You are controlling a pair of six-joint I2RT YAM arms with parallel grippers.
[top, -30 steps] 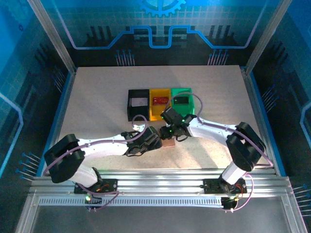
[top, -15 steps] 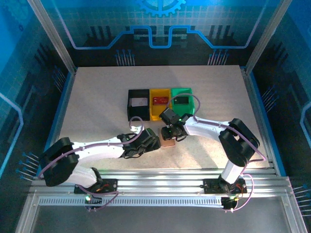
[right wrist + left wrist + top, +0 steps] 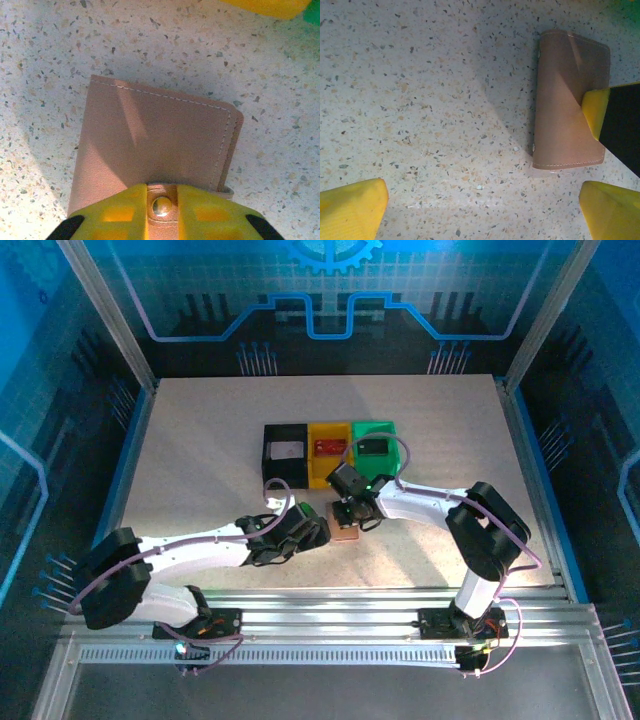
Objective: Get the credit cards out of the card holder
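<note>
The pinkish-tan card holder [image 3: 346, 523] lies folded shut on the table, in front of the bins. In the right wrist view the card holder [image 3: 155, 140] has its snap tab [image 3: 162, 226] between my right gripper's [image 3: 162, 207] yellow fingers, which are shut on the tab's two sides. My left gripper [image 3: 480, 210] stands open just left of the card holder [image 3: 567, 100], touching nothing. A yellow fingertip [image 3: 596, 111] of the right gripper rests on the holder's edge. A whitish card [image 3: 287, 450], a red card [image 3: 326, 447] and a black card [image 3: 373, 447] lie in the bins.
Three small bins stand side by side behind the holder: black [image 3: 272, 462], yellow [image 3: 322, 470], green [image 3: 392, 438]. Both arms meet at the table's middle. Speckled tabletop stretches to the left [image 3: 190, 470] and right [image 3: 470, 450].
My right gripper has moved left and down onto the holder and closed on its snap tab. The left arm has risen a little, its gripper still open beside the holder.
</note>
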